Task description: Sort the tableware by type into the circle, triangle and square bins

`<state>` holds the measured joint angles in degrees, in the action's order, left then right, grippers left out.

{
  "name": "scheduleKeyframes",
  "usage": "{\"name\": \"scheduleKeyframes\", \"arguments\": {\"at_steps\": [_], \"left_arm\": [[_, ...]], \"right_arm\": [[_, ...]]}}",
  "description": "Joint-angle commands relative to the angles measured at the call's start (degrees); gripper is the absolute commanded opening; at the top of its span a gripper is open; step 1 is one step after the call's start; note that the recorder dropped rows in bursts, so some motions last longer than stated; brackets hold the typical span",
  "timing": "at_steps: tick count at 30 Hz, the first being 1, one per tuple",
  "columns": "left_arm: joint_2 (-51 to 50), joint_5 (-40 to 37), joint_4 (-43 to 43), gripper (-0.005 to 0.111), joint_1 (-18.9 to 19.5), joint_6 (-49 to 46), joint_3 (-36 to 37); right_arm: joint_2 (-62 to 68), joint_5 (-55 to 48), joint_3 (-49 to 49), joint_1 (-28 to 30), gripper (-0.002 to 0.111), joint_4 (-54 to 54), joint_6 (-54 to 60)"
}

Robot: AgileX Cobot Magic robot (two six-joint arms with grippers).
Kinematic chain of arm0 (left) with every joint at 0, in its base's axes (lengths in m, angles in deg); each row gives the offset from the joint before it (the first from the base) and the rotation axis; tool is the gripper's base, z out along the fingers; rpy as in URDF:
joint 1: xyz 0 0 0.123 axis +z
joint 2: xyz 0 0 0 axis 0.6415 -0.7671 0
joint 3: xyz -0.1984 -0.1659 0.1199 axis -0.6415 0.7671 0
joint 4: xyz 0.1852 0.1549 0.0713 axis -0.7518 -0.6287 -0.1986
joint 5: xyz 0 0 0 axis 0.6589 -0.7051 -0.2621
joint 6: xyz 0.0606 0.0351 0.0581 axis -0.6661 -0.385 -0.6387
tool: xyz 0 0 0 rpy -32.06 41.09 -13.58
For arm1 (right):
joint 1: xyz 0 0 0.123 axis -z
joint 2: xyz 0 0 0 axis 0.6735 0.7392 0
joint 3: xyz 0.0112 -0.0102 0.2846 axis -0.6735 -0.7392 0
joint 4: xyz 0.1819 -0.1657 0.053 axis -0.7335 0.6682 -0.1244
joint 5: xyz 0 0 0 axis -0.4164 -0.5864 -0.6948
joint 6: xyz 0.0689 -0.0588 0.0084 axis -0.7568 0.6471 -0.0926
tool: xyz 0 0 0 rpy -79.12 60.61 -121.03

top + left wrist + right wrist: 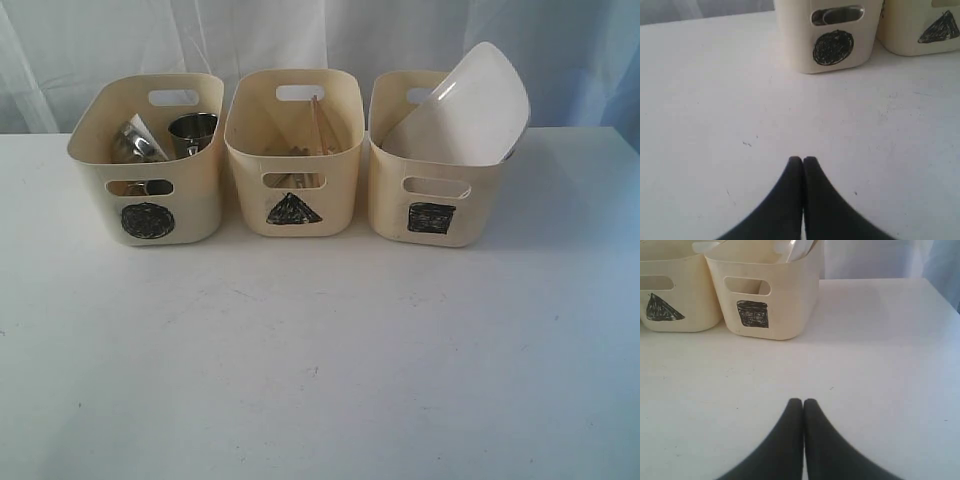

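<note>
Left gripper (pixel 802 159): I see its jaws pressed together, holding nothing, over the table (pixel 320 360) in front of the circle bin (pixel 100 190).
Right gripper (pixel 803 401): jaws together as well, empty, near the square bin (pixel 385 200).
Circle bin: a steel mug (pixel 193 132) stands upright inside; a second steel piece (pixel 130 150) tilts beside it.
Triangle bin (pixel 245 170): wooden chopsticks (pixel 320 125) lean inside.
Square bin: the white plate (pixel 465 105) leans inside, rising past the rim.

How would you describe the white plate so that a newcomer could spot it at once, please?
On the white table, find the cream bin marked with a black square, at one end of the row. The white plate leans tilted out of its top, the only item rising well above any rim.
</note>
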<state>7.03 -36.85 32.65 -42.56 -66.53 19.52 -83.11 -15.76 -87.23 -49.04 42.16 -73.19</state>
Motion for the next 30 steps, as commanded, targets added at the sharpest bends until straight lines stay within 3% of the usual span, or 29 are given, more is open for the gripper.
{"name": "scheduleKeyframes", "arguments": {"at_steps": [1, 6, 15, 30], "left_arm": [[4.96, -1.97, -1.39, 0.0, -0.01, 5.55, 3.78], [9.39, -6.31, -2.9, 0.0, -0.01, 8.8, 4.01], [10.05, -6.18, -5.8, 0.0, 0.5, 15.3, 4.01], [10.05, -5.6, -7.89, 0.0, 5.36, 16.76, 4.01]], "right_arm": [[-0.36, 0.37, -0.17, -0.13, 0.0, 0.58, 0.0], [-0.36, 0.37, -0.17, -0.13, 0.0, 0.58, 0.0], [-0.36, 0.37, -0.17, -0.13, 0.0, 0.58, 0.0], [-0.36, 0.37, -0.17, -0.13, 0.0, 0.58, 0.0]]}}
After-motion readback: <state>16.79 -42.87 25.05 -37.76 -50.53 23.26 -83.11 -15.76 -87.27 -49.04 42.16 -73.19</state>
